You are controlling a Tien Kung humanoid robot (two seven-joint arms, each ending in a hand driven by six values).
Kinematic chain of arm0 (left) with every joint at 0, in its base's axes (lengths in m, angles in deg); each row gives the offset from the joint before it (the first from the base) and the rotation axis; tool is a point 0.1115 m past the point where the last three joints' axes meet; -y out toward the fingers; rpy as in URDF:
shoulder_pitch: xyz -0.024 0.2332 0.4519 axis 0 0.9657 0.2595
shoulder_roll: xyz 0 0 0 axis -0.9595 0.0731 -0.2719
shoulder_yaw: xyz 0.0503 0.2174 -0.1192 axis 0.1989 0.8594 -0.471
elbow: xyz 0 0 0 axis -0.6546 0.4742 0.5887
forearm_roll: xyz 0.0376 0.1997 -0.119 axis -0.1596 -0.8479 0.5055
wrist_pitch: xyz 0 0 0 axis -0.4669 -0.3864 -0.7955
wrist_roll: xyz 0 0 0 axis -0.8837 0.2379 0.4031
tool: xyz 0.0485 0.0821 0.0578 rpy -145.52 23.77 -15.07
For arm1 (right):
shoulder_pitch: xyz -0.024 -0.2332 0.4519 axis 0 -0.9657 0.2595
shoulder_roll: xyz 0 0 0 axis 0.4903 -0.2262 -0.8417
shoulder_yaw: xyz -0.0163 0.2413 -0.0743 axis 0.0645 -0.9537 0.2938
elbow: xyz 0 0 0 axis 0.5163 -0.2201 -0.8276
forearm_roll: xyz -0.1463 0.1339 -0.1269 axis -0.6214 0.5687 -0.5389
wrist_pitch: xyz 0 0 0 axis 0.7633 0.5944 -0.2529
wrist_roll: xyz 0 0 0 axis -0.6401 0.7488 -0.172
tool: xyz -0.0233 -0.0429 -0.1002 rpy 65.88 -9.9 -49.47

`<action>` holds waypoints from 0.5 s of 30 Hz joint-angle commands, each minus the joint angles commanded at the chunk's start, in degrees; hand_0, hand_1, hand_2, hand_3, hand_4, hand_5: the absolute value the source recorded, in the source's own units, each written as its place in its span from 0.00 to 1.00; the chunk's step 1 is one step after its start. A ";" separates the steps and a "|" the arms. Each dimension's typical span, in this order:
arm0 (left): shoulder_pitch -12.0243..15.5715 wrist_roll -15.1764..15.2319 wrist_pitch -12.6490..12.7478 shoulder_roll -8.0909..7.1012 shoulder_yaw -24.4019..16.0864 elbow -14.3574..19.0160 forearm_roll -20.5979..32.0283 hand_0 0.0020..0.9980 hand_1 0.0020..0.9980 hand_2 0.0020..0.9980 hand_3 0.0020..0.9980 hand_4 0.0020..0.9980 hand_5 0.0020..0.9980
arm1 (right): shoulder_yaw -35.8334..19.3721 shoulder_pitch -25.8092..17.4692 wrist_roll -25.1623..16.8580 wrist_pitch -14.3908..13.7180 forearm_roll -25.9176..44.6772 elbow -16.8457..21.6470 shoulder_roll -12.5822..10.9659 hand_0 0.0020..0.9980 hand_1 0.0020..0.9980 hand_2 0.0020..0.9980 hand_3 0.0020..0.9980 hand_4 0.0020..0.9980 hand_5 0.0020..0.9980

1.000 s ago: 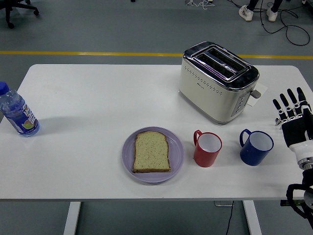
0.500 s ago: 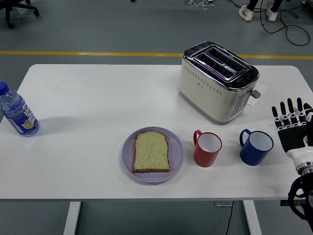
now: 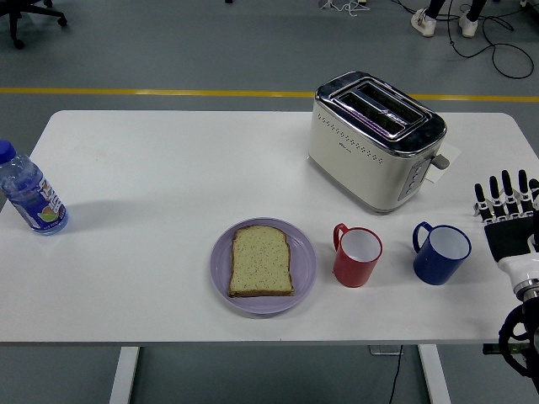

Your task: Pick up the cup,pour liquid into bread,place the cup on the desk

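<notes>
A right robot hand (image 3: 509,220) hovers at the right edge of the white tabletop (image 3: 168,168), its black fingers (image 3: 504,187) extended upright and spread apart, holding nothing. Just to the hand's left stands a blue cup (image 3: 440,252), upright with its handle turned away from the hand; its inside shows only white wall, and whether any liquid lies in it cannot be told. Farther to the left, beside the blue one but not touching it, stands a red cup (image 3: 357,255) with a white interior, also upright, handle likewise pointing away from the hand; its contents cannot be made out either. Beyond the red cup, well apart from the hand, a lilac plate (image 3: 221,268) carries a single slice of bread (image 3: 261,261) lying flat. Ahead of the hand and to its left sits a cream-and-chrome toaster (image 3: 376,140) with two open slots; nothing is seen standing up out of them. At the far left edge of the tabletop, the farthest thing from the hand, a clear bottle (image 3: 30,192) with a blue cap stands upright.
</notes>
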 joint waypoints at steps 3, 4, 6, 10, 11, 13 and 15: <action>-0.02 0.00 0.00 -0.03 -0.07 -0.01 -0.02 0.64 0.65 0.66 0.56 0.32 0.85 | 0.00 0.14 0.03 0.03 0.05 0.05 0.08 0.68 0.61 0.65 0.63 0.56 0.36; -0.04 0.00 0.01 -0.05 -0.12 -0.01 -0.04 0.64 0.65 0.66 0.56 0.32 0.85 | 0.01 0.18 0.03 0.03 0.09 0.07 0.09 0.68 0.61 0.65 0.63 0.56 0.36; -0.06 0.00 0.01 -0.08 -0.18 -0.01 -0.08 0.64 0.65 0.66 0.56 0.32 0.85 | 0.00 0.21 0.05 0.01 0.14 0.08 0.10 0.68 0.61 0.65 0.63 0.56 0.36; -0.09 0.01 0.01 -0.13 -0.23 0.01 -0.16 0.64 0.65 0.66 0.56 0.33 0.85 | -0.07 0.21 0.08 -0.08 0.32 0.08 0.10 0.67 0.61 0.65 0.63 0.56 0.36; -0.09 0.01 0.01 -0.13 -0.24 0.01 -0.17 0.64 0.65 0.66 0.56 0.33 0.85 | -0.07 0.21 0.09 -0.09 0.35 0.08 0.10 0.67 0.61 0.65 0.63 0.56 0.36; -0.08 0.00 0.02 -0.13 -0.20 -0.02 -0.13 0.64 0.65 0.66 0.56 0.33 0.85 | -0.11 0.23 0.11 -0.09 0.46 0.04 0.13 0.67 0.61 0.65 0.63 0.56 0.36; -0.09 0.00 0.00 -0.11 -0.20 0.01 -0.16 0.64 0.65 0.66 0.56 0.33 0.85 | -0.18 0.21 0.13 -0.07 0.57 0.05 0.12 0.67 0.60 0.65 0.63 0.56 0.36</action>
